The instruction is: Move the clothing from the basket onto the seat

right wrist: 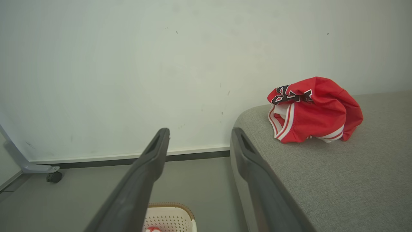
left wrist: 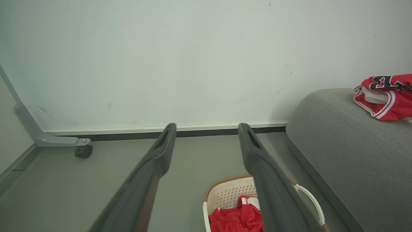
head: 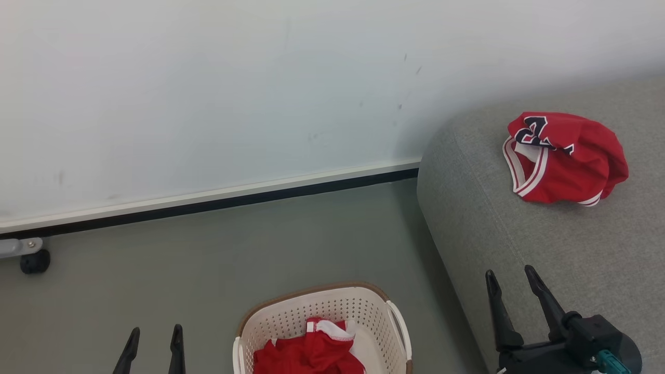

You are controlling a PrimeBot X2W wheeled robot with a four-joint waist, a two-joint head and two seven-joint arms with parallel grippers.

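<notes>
Black and long-fingered, nearest of all: left pincer [head: 157, 328] at the lower left of the head view, spread wide, gripping nothing, tips up over bare grey-green floor [head: 208, 249]. Same story at the lower right: right pincer [head: 509, 271], parted just as wide and equally empty, seen against the near flank of the seat [head: 545, 244]. Between the two, down at the bottom edge, cream perforated basket [head: 291, 317] with a brown woven-look rim and a white handle on its right side, standing on the floor just beside the seat's corner, apart from both pincers. Inside it, a crumpled red garment [head: 306, 353] with white trim, heaped low against the near part of the basket, cut off by the frame edge. Further right and back, the big grey upholstered seat with its rounded corner and a stitched seam running across the top. On its upper surface, well away from the basket and beyond the right pincer, a bunched jersey [head: 566, 161], red, with white-and-red striped edging and black-and-white lettering turned up toward the wall; lying loose, touched by neither pincer. Behind everything, a pale skirting strip [head: 208, 200] over a dark line along the floor, then a plain whitish wall [head: 208, 93] with a few faint scuffs. Far left at the wall's foot, a small black caster [head: 35, 261] under a grey metal leg.
</notes>
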